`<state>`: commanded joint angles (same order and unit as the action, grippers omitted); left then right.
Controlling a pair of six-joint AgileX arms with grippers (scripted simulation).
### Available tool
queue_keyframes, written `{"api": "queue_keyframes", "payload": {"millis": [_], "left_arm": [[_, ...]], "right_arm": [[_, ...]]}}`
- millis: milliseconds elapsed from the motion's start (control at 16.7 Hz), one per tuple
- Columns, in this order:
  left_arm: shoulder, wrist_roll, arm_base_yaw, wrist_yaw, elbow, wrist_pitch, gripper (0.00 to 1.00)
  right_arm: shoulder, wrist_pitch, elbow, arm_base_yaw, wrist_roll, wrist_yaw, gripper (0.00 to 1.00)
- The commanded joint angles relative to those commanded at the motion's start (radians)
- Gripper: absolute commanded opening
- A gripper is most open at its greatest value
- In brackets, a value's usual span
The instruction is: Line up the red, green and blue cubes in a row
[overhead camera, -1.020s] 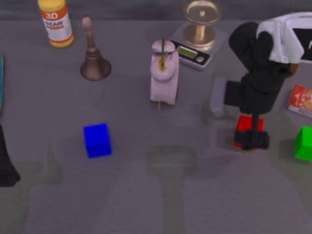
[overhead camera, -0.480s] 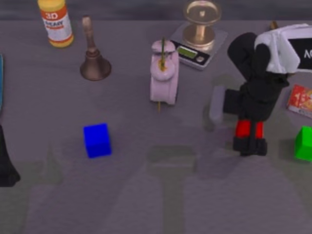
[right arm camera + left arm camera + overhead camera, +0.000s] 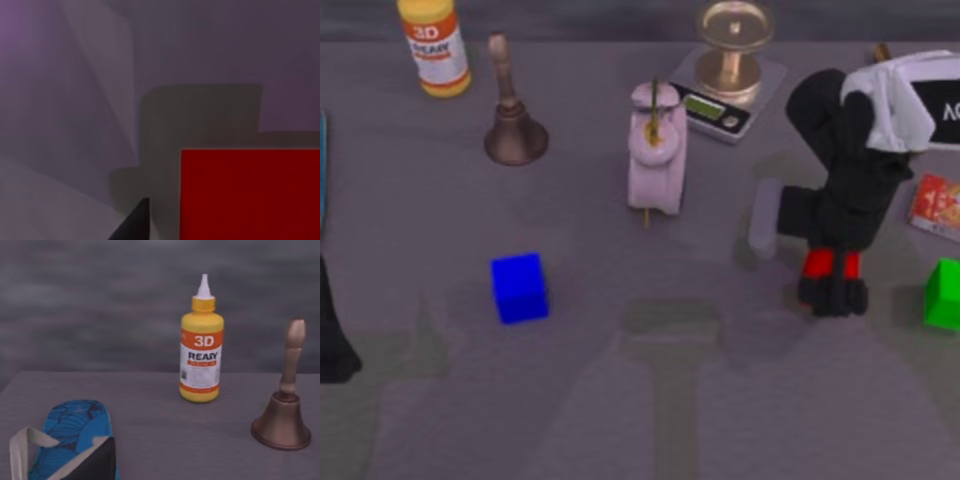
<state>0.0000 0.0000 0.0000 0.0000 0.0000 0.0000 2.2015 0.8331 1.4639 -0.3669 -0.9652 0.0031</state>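
Observation:
The red cube (image 3: 818,263) sits right of the table's middle, mostly covered by my right gripper (image 3: 832,293), which hangs straight over it. In the right wrist view the red cube (image 3: 250,195) fills the near corner, and one dark fingertip (image 3: 137,222) stands beside it with a gap, so the gripper is open astride the cube. The green cube (image 3: 943,293) lies at the right edge, close beside that gripper. The blue cube (image 3: 519,287) rests alone at the left of middle. My left arm (image 3: 330,335) is parked at the left edge.
Along the back stand a yellow glue bottle (image 3: 434,45), a brass bell (image 3: 513,128), a pale pink clock-like object (image 3: 657,150) and a small scale with a brass stand (image 3: 725,95). A red-and-white box (image 3: 935,205) lies behind the green cube. A blue slipper (image 3: 70,435) lies at the far left.
My right gripper has come down over the red cube, hiding more of it. The blue and green cubes and the left arm have not moved.

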Motion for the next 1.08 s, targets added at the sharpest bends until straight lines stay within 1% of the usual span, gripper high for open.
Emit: {"api": "queue_keyframes", "payload": {"millis": [180,240,660,720,900,1080], "left_arm": [[0.0,0.0,0.0,0.0,0.0,0.0,1.0],[0.0,0.0,0.0,0.0,0.0,0.0,1.0],[0.0,0.0,0.0,0.0,0.0,0.0,1.0],[0.0,0.0,0.0,0.0,0.0,0.0,1.0],[0.0,0.0,0.0,0.0,0.0,0.0,1.0],[0.0,0.0,0.0,0.0,0.0,0.0,1.0]], "right_arm": [[0.0,0.0,0.0,0.0,0.0,0.0,0.02],[0.0,0.0,0.0,0.0,0.0,0.0,0.0],[0.0,0.0,0.0,0.0,0.0,0.0,0.0],[-0.031,0.027,0.001,0.0,0.014,-0.008,0.0],[-0.046,0.069,0.035,-0.002,0.012,-0.009,0.0],[-0.086,0.194,0.101,-0.005,0.012,-0.01,0.0]]}}
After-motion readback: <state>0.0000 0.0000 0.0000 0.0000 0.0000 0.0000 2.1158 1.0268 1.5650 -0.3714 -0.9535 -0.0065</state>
